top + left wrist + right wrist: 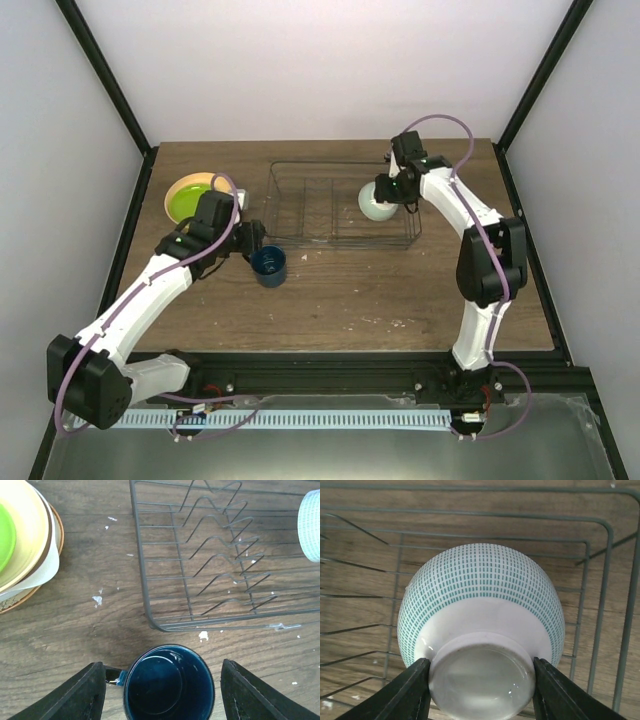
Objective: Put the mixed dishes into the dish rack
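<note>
Top view is giving us the layout: the dish rack (320, 205) is sitting mid-table, the plate stack is lying off its left end, and the dark blue mug (269, 265) is standing upright on the wood just in front of the rack's left corner.

Left wrist view is showing what top can't. The left gripper (164, 680) fingers are standing apart either side of the mug, with a gap on the right and the handle pointing at the left finger, so there is no grip. The stack layers are showing too: lime-green plate (4, 535) on top, pale yellow plate (30, 525) under it, white and brown-rimmed edges below.

Right wrist view is showing the right gripper (480, 685) fingers clamping the foot of the pale mint bowl (480, 605). The bowl's base is facing the camera over the rack's right end. We can't tell if it is touching the wires.

The table (400, 290) is looking like brown wood with white flecks. The walls (320, 70) are plain white, with black frame posts (108, 80) at the corners.

We're counting one rack, one mug, one bowl, one plate stack and two grippers.
</note>
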